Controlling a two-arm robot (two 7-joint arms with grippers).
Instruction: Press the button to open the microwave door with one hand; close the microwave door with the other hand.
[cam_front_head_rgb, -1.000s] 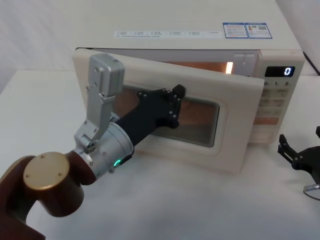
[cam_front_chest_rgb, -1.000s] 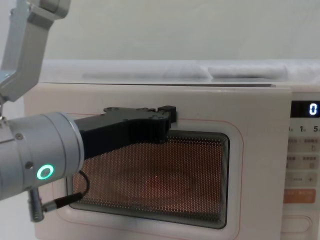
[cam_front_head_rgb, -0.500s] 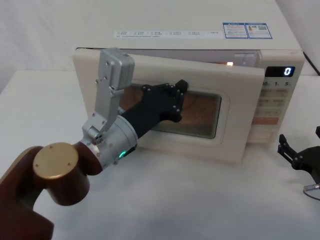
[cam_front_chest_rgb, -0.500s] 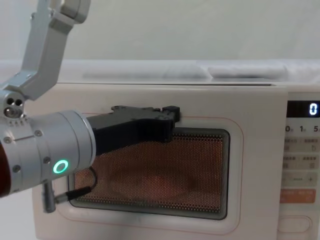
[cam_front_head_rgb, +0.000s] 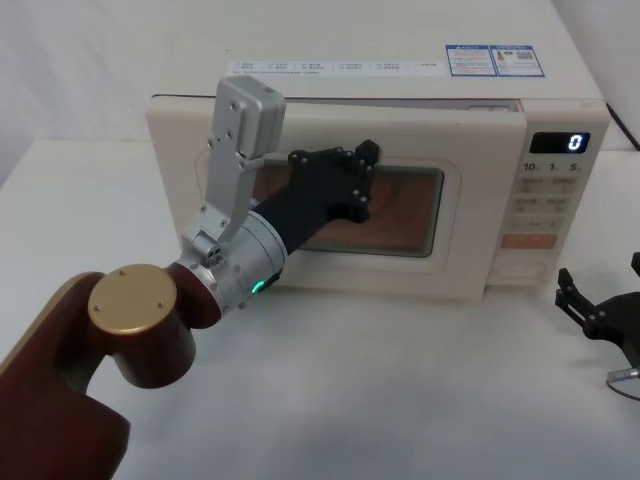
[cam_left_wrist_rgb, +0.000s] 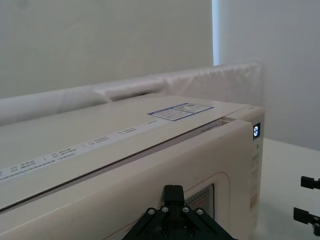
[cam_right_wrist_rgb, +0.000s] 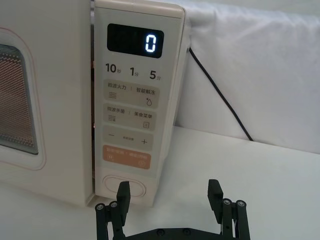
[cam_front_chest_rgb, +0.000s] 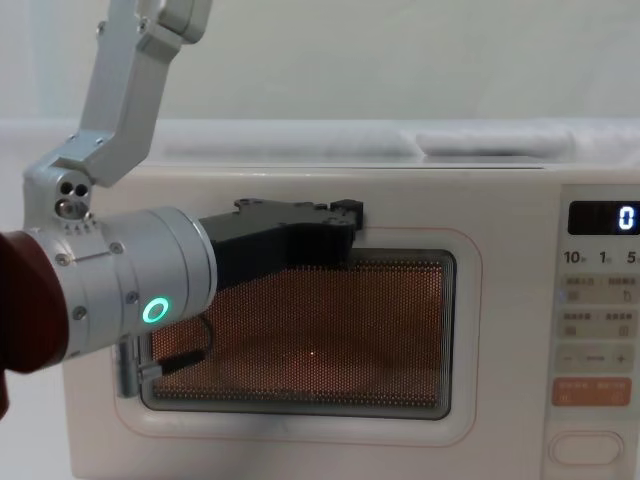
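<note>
The cream microwave door (cam_front_head_rgb: 470, 220) with its dark mesh window (cam_front_chest_rgb: 330, 340) lies almost flush with the oven; in the right wrist view a thin slit with a reddish glow shows between the microwave door (cam_right_wrist_rgb: 50, 60) and the control panel. My left gripper (cam_front_head_rgb: 362, 160) is shut and pressed flat against the door's upper middle, just above the window; it appears again as the left gripper (cam_front_chest_rgb: 345, 215). The oval cream button (cam_right_wrist_rgb: 125, 186) sits at the panel's bottom, also seen as the button (cam_front_chest_rgb: 588, 447). My right gripper (cam_right_wrist_rgb: 169, 192) is open, low on the table just in front of the button.
The control panel (cam_front_head_rgb: 545, 200) shows a lit 0 on its display (cam_right_wrist_rgb: 150, 43). A black cable (cam_right_wrist_rgb: 220, 100) runs down the white backdrop to the right of the oven. White table (cam_front_head_rgb: 400, 380) stretches in front. My left arm's brown elbow (cam_front_head_rgb: 140, 330) fills the near left.
My left gripper has pushed the door from well ajar to nearly flush with the oven front, moving forward with it. The right gripper has stayed still.
</note>
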